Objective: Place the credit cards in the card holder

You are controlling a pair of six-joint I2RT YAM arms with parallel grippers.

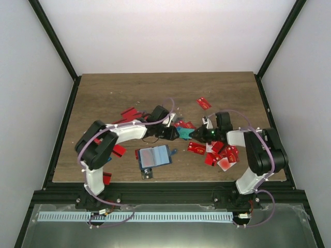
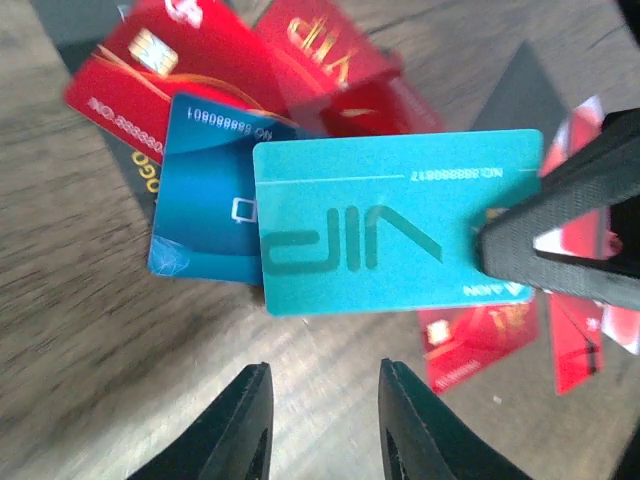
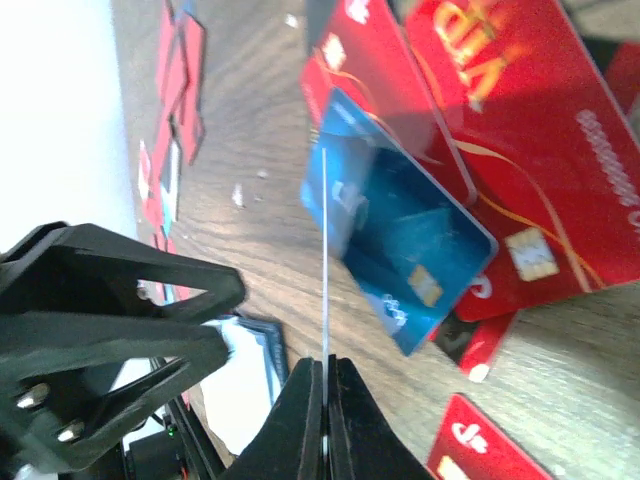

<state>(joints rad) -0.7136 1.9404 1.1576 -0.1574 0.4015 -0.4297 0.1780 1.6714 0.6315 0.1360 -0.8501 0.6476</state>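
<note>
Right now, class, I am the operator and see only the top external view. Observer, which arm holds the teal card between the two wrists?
Observer: The right gripper. Its jaws are shut on the teal card, pinching one short edge.
Operator: And the left?
Observer: The left gripper has its jaws apart with nothing between them, just short of the card.
Operator: Anything behind the card?
Observer: A blue card, partly hidden by it in the left wrist view.
</note>
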